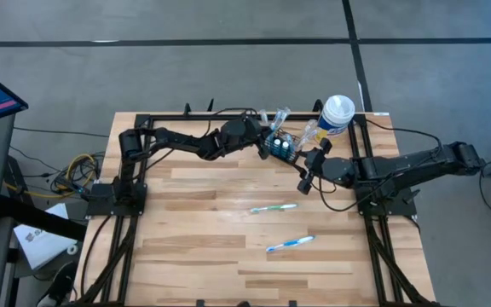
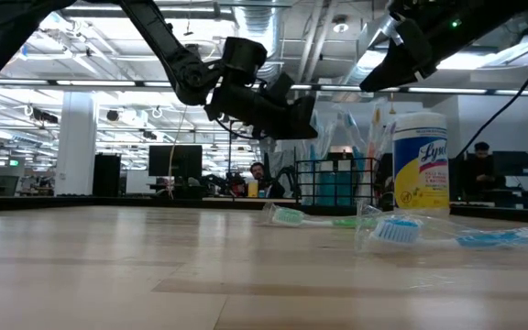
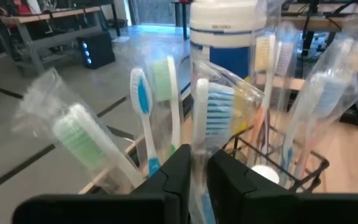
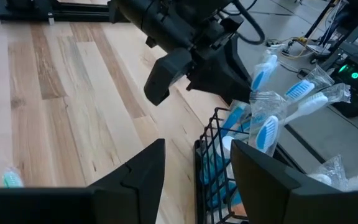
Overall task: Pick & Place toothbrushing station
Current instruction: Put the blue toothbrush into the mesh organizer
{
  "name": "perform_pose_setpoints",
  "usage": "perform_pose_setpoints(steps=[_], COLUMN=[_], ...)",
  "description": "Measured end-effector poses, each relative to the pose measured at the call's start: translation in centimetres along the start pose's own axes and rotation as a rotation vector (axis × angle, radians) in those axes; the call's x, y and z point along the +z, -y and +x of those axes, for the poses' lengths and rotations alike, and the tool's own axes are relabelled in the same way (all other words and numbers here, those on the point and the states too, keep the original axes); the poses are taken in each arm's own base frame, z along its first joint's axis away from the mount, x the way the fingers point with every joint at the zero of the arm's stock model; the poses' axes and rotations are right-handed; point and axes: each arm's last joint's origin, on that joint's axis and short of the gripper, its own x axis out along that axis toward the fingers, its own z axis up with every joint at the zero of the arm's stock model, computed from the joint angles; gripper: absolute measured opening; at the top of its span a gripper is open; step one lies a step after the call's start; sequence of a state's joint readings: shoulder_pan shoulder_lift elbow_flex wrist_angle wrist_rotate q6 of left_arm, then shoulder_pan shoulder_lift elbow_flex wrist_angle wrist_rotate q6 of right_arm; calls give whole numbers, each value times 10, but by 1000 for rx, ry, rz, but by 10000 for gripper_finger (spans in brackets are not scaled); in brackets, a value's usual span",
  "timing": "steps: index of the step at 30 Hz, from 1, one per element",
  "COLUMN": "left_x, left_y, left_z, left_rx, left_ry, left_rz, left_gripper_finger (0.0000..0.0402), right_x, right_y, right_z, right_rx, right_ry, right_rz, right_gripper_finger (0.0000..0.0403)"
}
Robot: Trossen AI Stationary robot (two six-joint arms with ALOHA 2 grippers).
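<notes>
We see the caddy (image 1: 281, 147) near the far edge of the wooden table (image 1: 203, 256), just beside a tall white canister (image 1: 336, 113) with a white lid and a yellow and blue label. The caddy is a small black box of thin wire, open at the top, with a square grid pattern on its walls (image 4: 213, 155). It stands upright and holds several toothbrushes (image 3: 143, 106) in clear wrappers, heads up, with blue, green and yellow bristles; something blue also shows low inside it.

The left gripper (image 1: 262, 143) is at the caddy's side, over its rim. In the left wrist view its fingers (image 3: 173, 174) stand close together with a narrow gap, and a wrapped blue-bristled toothbrush (image 3: 211, 112) sits in that gap; we cannot tell whether they pinch it or have let go.

The right gripper (image 1: 307, 176) hangs just beside the caddy on the other side, jaws partly open and holding nothing.

Two more toothbrushes lie flat on the table nearer the front, one green (image 1: 273, 207) and one blue (image 1: 290, 244).
</notes>
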State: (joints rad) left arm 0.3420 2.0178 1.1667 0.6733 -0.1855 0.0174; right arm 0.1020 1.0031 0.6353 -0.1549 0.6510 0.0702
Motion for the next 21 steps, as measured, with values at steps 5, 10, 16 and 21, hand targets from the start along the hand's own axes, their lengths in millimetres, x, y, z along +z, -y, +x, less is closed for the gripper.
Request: perform_pose_setpoints(steps=[5, 10, 16, 21], left_x=[-3, -7, -3, 9], left_y=[-2, -2, 1, -1], left_z=[0, 0, -3, -9], left_rx=[3, 4, -4, 3], left_ry=[-28, -69, -71, -63], left_rz=[8, 15, 18, 22], left_gripper_finger=[60, 83, 111, 127], right_x=[0, -1, -1, -2], right_y=[0, 0, 0, 0], right_z=[0, 0, 0, 0], right_rx=[0, 0, 0, 3], right_ry=[-3, -11, -11, -13], right_rz=[3, 1, 1, 11], right_gripper_finger=[176, 176, 177, 176])
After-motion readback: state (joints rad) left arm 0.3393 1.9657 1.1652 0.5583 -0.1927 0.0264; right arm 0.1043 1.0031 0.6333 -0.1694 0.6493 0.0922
